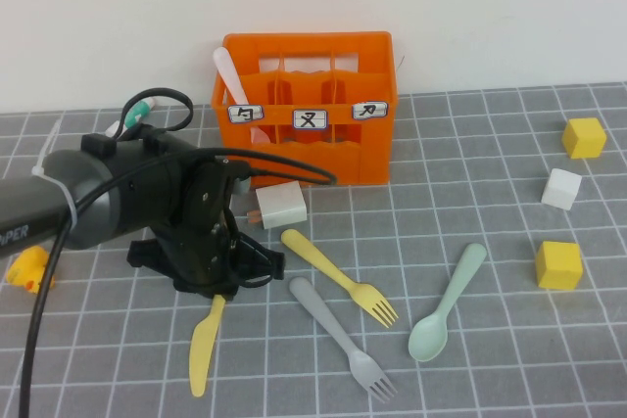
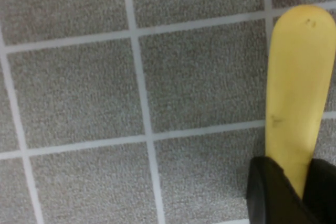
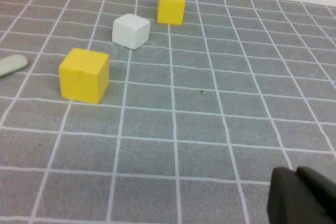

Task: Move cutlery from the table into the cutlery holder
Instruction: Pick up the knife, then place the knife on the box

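Pale-yellow plastic, thin and flat: the knife [image 1: 206,344] looks light and stiff, probably slick against the pads. It lies near the table's [image 1: 509,359] near-left part, rounded blade toward the near edge, handle running up under the left gripper [image 1: 217,293]. The left wrist view shows the knife [image 2: 296,98] as a smooth yellow strip with a rounded tip and a few small dark specks, lying flat on the grey grid.

Left gripper sits low over the knife's handle end. The wrist view shows dark fingers [image 2: 270,195] on either side of the strip, jaws closed onto it or very nearly; you should judge the grip as on, but shallow. Hold it across the narrow width near the handle, as now. A flat, light piece like this may pivot between the pads when lifted, so keep the lift slow and watch for swing.

Right gripper [image 3: 302,198] hangs over the table's right side, near two yellow cubes and a white one; it is shut, holding nothing.

The holder [image 1: 312,119] stands at the far edge, left of centre, well apart from the knife. A white utensil [image 1: 232,76] already stands in its left compartment. A yellow fork [image 1: 338,277], grey fork [image 1: 341,337] and mint spoon [image 1: 447,301] lie nearby.
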